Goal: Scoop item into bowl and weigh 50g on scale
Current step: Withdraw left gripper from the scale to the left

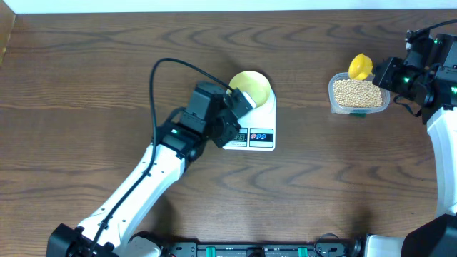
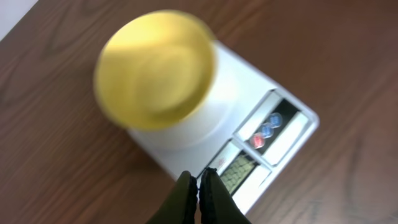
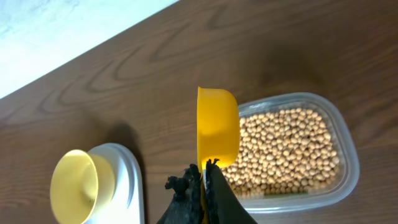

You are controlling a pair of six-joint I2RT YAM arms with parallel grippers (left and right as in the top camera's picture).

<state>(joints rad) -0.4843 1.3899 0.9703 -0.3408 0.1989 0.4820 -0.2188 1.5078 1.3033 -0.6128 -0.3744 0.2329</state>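
Observation:
The pale yellow-green bowl [image 1: 251, 87] stands empty on the far part of the white scale [image 1: 260, 123]; both also show in the left wrist view, bowl [image 2: 155, 70] and scale [image 2: 273, 140], and in the right wrist view, bowl [image 3: 74, 185] and scale [image 3: 127, 180]. My left gripper [image 2: 199, 179] is shut and empty, high above the left side of the scale. My right gripper [image 3: 205, 168] is shut on the handle of a bright yellow scoop [image 3: 217, 127], held above the far edge of the clear tub [image 3: 348, 168] full of tan beans [image 3: 286, 152].
The tub [image 1: 385, 101] of beans [image 1: 357, 91] sits at the right of the wooden table, with the scoop [image 1: 360, 67] at its far edge. The left arm's black cable [image 1: 161, 71] loops over the table left of the scale.

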